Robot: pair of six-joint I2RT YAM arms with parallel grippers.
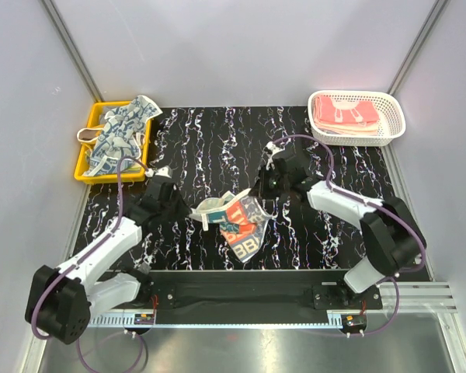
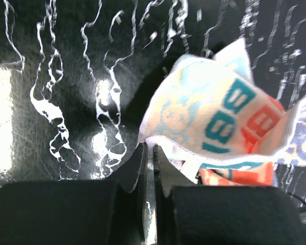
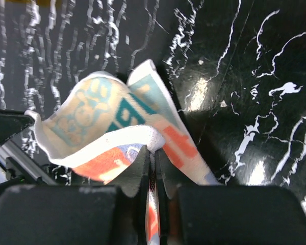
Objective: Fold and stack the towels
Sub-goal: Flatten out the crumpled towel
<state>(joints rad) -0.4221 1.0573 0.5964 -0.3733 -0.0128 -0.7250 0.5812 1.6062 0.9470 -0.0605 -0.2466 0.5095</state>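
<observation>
A cream towel with red and teal letter blocks (image 1: 239, 224) hangs crumpled over the middle of the black mat, held between both grippers. My left gripper (image 1: 199, 213) is shut on its left edge; in the left wrist view the jaws (image 2: 149, 150) pinch the white hem of the towel (image 2: 209, 117). My right gripper (image 1: 259, 193) is shut on its far right edge; in the right wrist view the jaws (image 3: 154, 155) clamp a fold of the towel (image 3: 92, 117). Blue and white patterned towels (image 1: 124, 130) lie heaped in the yellow tray. Pink towels (image 1: 343, 114) lie folded in the white basket.
The yellow tray (image 1: 84, 172) stands at the back left edge of the black marbled mat (image 1: 217, 140). The white lattice basket (image 1: 394, 124) stands at the back right. Grey walls close in the sides and back.
</observation>
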